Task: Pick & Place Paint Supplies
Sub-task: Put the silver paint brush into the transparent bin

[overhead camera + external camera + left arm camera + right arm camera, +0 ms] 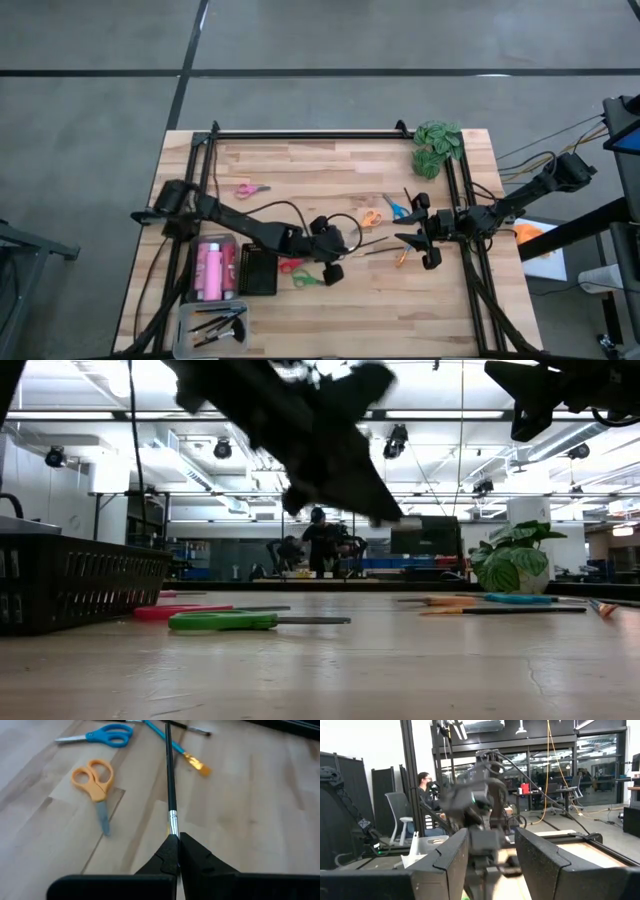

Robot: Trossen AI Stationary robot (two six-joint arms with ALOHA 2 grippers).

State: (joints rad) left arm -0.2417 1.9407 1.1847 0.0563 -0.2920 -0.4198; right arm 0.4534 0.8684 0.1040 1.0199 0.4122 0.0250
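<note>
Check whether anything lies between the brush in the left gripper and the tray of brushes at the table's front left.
The left gripper is shut on a dark-handled brush. Toward the brush tray lie the green scissors, red scissors and a black basket on the table; lifted, the brush should likely clear them.

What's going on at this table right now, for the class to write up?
A two-armed robot is sorting paint supplies. The left claw is shut on a thin dark brush, lifted above the middle of the table. The right claw is open, holding nothing, at the table's right side. Orange scissors, blue scissors and another brush lie loose nearby; green scissors too. A bin at the near left corner already has brushes in it.
</note>
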